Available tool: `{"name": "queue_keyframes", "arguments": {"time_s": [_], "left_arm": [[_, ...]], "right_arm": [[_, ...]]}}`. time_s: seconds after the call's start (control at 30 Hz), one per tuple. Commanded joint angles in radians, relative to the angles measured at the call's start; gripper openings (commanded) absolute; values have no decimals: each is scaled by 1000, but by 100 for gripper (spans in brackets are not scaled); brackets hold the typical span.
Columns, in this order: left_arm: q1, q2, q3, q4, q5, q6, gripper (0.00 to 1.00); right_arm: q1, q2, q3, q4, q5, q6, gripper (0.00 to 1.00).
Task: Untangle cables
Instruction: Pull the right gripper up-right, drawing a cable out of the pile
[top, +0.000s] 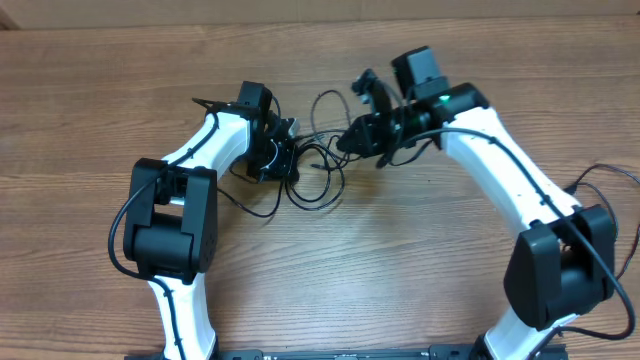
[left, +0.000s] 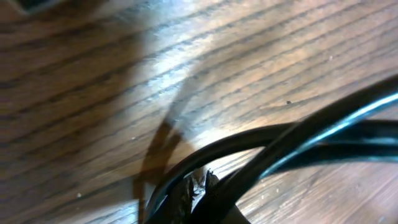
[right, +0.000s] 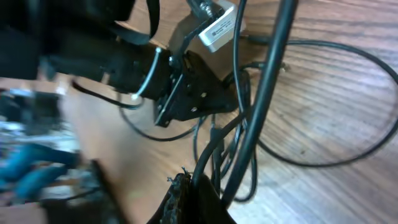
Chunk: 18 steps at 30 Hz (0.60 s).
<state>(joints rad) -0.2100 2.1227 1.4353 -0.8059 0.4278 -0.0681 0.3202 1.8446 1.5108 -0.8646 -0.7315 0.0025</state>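
Risk entry: I have left end effector (top: 285, 155) and right end effector (top: 347, 140) both clenched on the cables (top: 318, 187); pulling apart could cinch their tangle.

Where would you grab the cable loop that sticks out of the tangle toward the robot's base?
Pinch the cable loop at its outer curve, coming from above on the near side: there it seems a single strand on the table, clear of the tangle.

The table (top: 400, 260) is showing brown, fine-grained wood with a satin sheen, the cables (left: 323, 130) are presenting smooth, glossy black plastic jackets, and the arms (top: 505, 150) are displaying glossy white plastic shells with matt black joint housings (top: 175, 225).
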Motion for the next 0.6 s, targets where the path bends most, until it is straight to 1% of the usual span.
{"name": "queue_keyframes", "arguments": {"time_s": [0.0, 0.03, 0.1, 0.2, 0.33, 0.4, 0.57], "left_arm": [[0, 24, -10, 2, -178, -37, 10], [0, 24, -10, 1, -178, -37, 10], [0, 24, -10, -1, -187, -38, 10], [0, 24, -10, -5, -235, -61, 10], [0, 24, -10, -5, -244, -79, 9], [-1, 24, -10, -5, -228, -78, 11], [-1, 24, -10, -4, -224, -78, 13]], "right_arm": [[-126, -23, 22, -2, -270, 55, 4], [-186, -23, 22, -3, -309, 65, 4], [-242, -23, 22, -11, -314, 89, 4], [-312, -23, 21, -42, -304, 87, 4], [-336, -23, 20, -58, -245, 87, 4], [-335, -23, 20, -58, -232, 86, 4], [-291, -23, 20, -58, -89, 76, 4]]}}
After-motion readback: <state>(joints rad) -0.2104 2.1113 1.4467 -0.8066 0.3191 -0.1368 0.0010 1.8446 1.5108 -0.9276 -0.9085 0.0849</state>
